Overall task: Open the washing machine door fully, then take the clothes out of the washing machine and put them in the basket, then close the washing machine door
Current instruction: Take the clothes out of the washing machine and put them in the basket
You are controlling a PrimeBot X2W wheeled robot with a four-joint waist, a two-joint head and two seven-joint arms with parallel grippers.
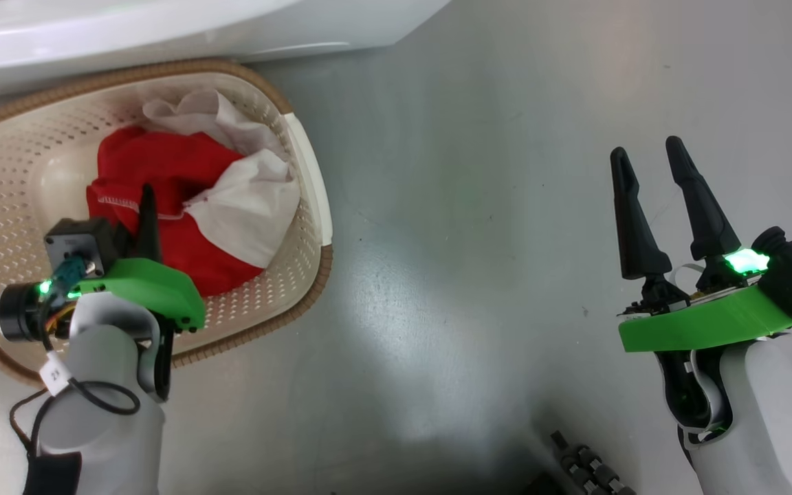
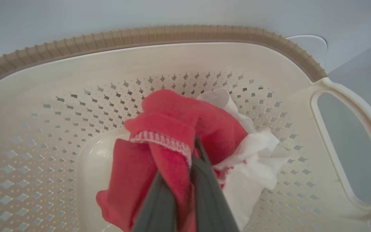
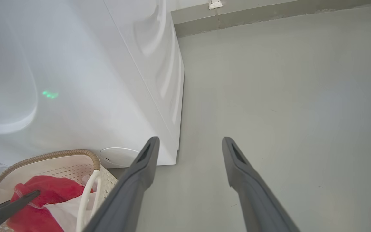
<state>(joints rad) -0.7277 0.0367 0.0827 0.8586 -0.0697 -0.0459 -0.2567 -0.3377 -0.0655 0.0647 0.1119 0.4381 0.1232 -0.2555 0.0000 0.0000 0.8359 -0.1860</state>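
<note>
Hanging over the basket (image 1: pixel 310 172), the left tool (image 1: pixel 146 203) is pinched narrow on the clothes (image 1: pixel 162 165). From the left wrist, a fold of red cloth with white stitching sits clamped between that tool's dark fingers (image 2: pixel 211 193), and the rest of the clothes (image 2: pixel 172 109) is heaped on the bottom of the basket (image 2: pixel 172 58), white pieces on the far side. The basket stands on the floor (image 1: pixel 471 240), right against the front of the washing machine (image 1: pixel 128 27). That floor is smooth pale grey with a soft sheen and a few small dark specks. Over on the right, the right tool (image 1: pixel 645 146) hovers above bare floor, well apart from the basket, fingers spread wide and holding nothing. Its wrist view looks between those fingers (image 3: pixel 253 193) along the floor (image 3: pixel 285 96) to a darker grey skirting strip (image 3: pixel 269 13) at the wall's foot. The washing machine (image 3: pixel 92 80) rises glossy white on the left, a green glint on its panel, a round white cap (image 3: pixel 118 156) low at its corner, the basket (image 3: pixel 60 154) and clothes (image 3: pixel 43 190) beneath
</note>
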